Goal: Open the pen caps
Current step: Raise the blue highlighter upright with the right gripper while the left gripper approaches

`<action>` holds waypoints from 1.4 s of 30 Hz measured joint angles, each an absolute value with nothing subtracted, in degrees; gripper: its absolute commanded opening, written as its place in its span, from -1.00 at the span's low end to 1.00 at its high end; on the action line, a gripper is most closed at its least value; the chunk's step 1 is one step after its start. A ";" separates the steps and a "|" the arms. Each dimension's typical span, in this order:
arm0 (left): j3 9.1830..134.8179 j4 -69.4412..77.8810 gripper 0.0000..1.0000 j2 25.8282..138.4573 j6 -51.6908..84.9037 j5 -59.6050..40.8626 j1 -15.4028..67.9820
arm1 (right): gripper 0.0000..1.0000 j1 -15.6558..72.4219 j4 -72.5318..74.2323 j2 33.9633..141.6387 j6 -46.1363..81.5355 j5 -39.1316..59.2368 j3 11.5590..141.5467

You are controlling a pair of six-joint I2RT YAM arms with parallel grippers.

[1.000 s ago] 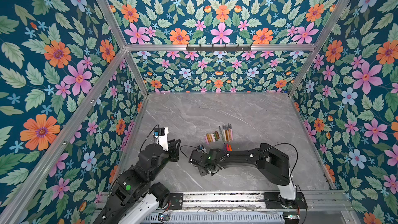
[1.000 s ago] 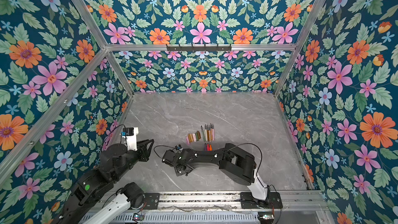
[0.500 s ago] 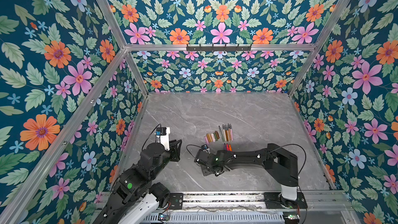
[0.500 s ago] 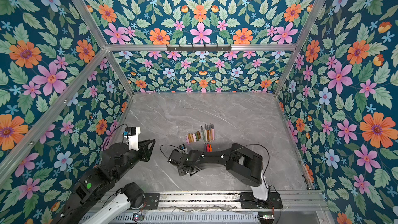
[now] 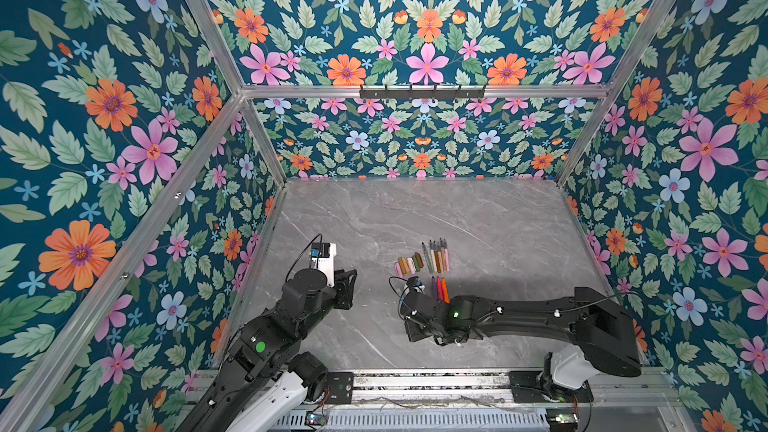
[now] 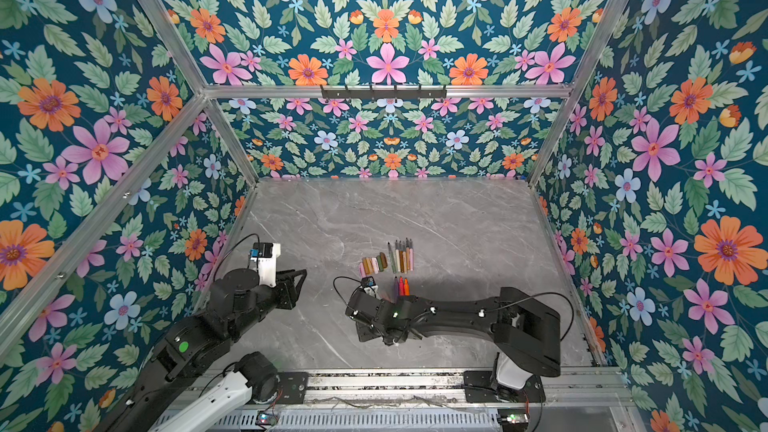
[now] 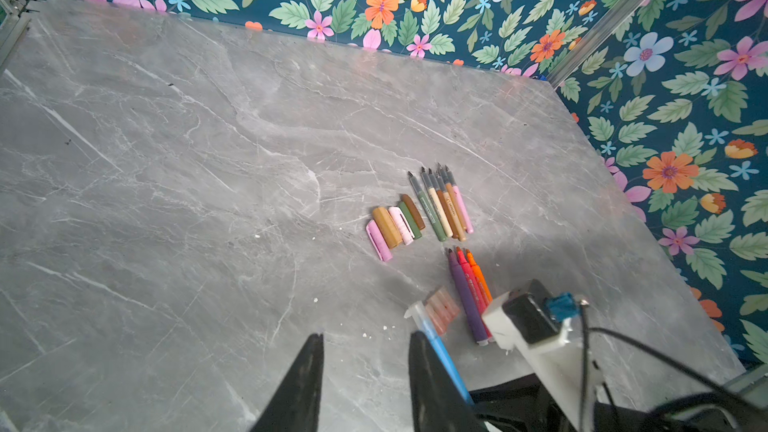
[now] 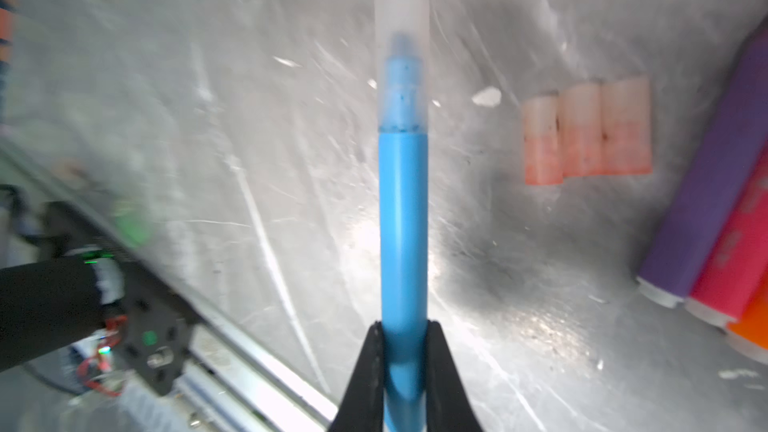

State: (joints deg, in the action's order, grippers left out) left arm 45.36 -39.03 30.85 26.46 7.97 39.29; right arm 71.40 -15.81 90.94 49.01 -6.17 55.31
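A: right gripper (image 8: 404,326)?
B: clamped on blue pen (image 8: 403,222), frosted cap (image 8: 402,56) still on. left gripper (image 7: 365,342) parted, empty.
A: loose caps?
B: 6 pen caps (image 7: 395,224) rowed beside uncapped markers (image 7: 442,205); 3 reddish caps (image 8: 586,131) near purple marker (image 8: 715,168).

Robot lab cell: aluminium frame (image 5: 291,91), floral panels (image 5: 424,14), marble-look tabletop (image 5: 415,210), left arm (image 5: 270,334), right arm (image 5: 519,315)

right hand (image 8: 404,326) pinched closed, left hand (image 7: 366,338) parted
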 measured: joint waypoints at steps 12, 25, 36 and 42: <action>45.36 -38.96 -0.21 32.58 26.24 6.44 39.18 | -0.84 76.36 2.81 84.53 49.71 -3.14 44.21; 44.42 -32.71 -0.13 43.53 28.73 -8.60 39.09 | -0.92 79.94 0.12 76.40 52.14 -6.44 40.29; 30.50 -8.64 -0.06 45.06 46.63 -23.24 39.38 | -0.92 81.80 -9.58 58.24 56.95 -13.98 33.80; 26.70 1.45 -0.03 43.77 53.60 -25.93 40.47 | -0.85 81.80 -15.66 46.81 58.33 -16.51 29.74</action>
State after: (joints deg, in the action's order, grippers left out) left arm 26.70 1.45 43.77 53.60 -25.93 40.47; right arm 81.80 -15.66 46.81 58.33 -16.51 29.74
